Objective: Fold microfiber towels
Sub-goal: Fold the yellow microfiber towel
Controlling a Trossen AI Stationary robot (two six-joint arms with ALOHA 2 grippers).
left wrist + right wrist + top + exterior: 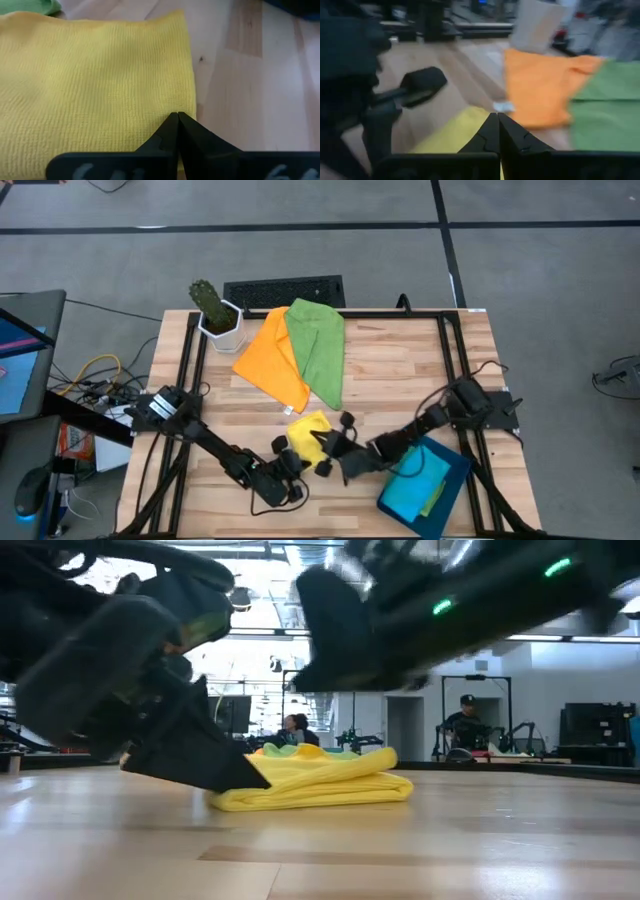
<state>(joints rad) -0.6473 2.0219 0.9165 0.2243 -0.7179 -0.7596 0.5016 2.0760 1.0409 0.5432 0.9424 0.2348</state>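
Two arms: both reach in over the wooden table (400, 370) and meet at its near middle.
Left gripper (300, 467): at about 7 o'clock from the table's centre, fingers pressed together with nothing between them; in its wrist view the tips lie on the edge of the yellow towel (95, 85).
Right gripper (335, 450): at about 6 o'clock, fingers also closed and empty, tips over the yellow towel's middle.
Yellow towel: folded into a small thick pad, lying flat between the two grippers, near the table's front middle.
Orange towel (272, 357): spread out at about 11 o'clock, partly under the green towel (320, 348).
Green towel: lies beside it at 12 o'clock, overlapping the orange one's right edge.
Blue towel (418, 485): folded, in the dark teal tray (455, 490) at 4 o'clock, with a strip of green cloth showing along its side.
Potted cactus (213, 308): white pot at the 10 o'clock corner.
Background: people (465, 720) are visible far across the room in the low view.
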